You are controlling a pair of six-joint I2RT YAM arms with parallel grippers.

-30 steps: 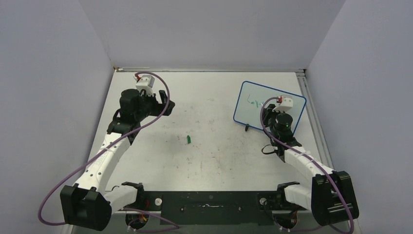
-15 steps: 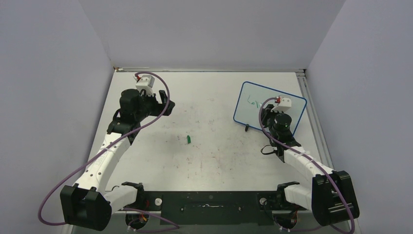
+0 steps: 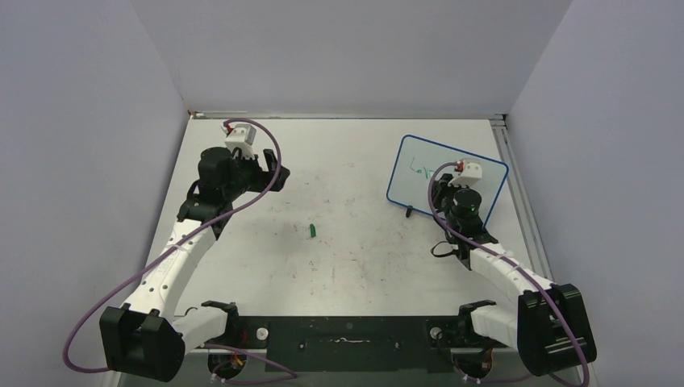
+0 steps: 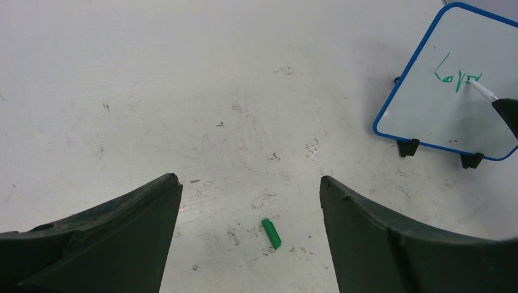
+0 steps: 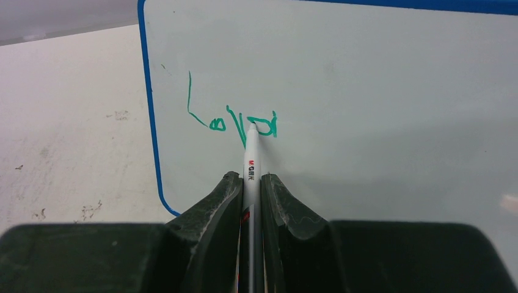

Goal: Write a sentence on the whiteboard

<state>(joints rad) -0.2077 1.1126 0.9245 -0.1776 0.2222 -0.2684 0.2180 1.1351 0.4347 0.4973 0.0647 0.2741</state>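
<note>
The whiteboard (image 3: 415,189) with a blue rim stands tilted on black feet at the table's right. It also shows in the left wrist view (image 4: 440,122) and fills the right wrist view (image 5: 379,91). Green marker writing (image 5: 229,119) on it reads roughly "Love" and is small in the top view (image 3: 420,168). My right gripper (image 5: 251,178) is shut on a white marker (image 5: 251,155), and the marker's tip touches the last letter. In the top view the right gripper (image 3: 444,185) is over the board. My left gripper (image 3: 274,173) is open and empty above the table at the left.
A small green marker cap (image 3: 312,230) lies on the table near the middle, below and between the left fingers in the left wrist view (image 4: 271,233). The table top carries scuffs and old marks. Grey walls close off the back and both sides.
My right gripper has shifted slightly toward the near side over the board with the marker in it. The left arm has not moved.
</note>
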